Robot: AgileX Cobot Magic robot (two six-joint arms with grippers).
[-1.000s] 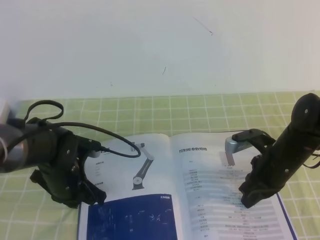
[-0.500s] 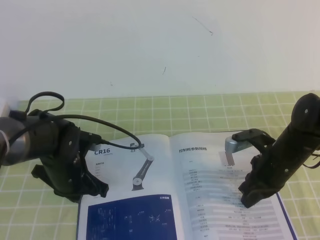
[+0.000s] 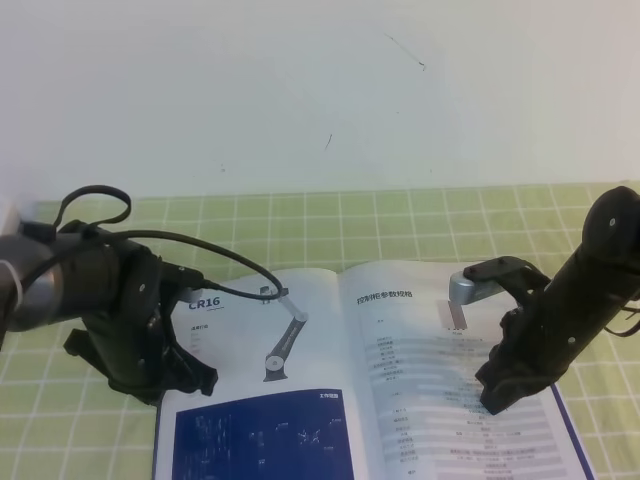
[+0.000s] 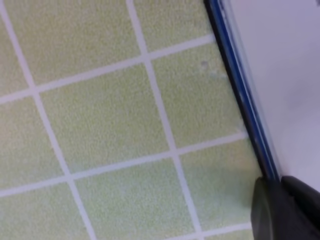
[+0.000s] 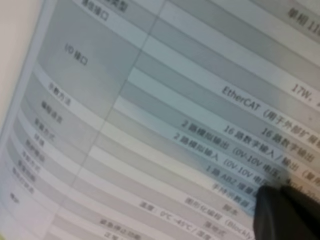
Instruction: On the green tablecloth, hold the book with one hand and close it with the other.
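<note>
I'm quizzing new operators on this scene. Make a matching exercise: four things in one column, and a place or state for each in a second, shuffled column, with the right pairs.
Things
1. book
2. left tool
3. right tool
4. green tablecloth

Places or states
A. at the outer edge of the left page
B. spread under everything, with white grid lines
C. lying open, both pages showing
D. over the right page of text

Pairs: 1-C, 2-A, 3-D, 4-B
</note>
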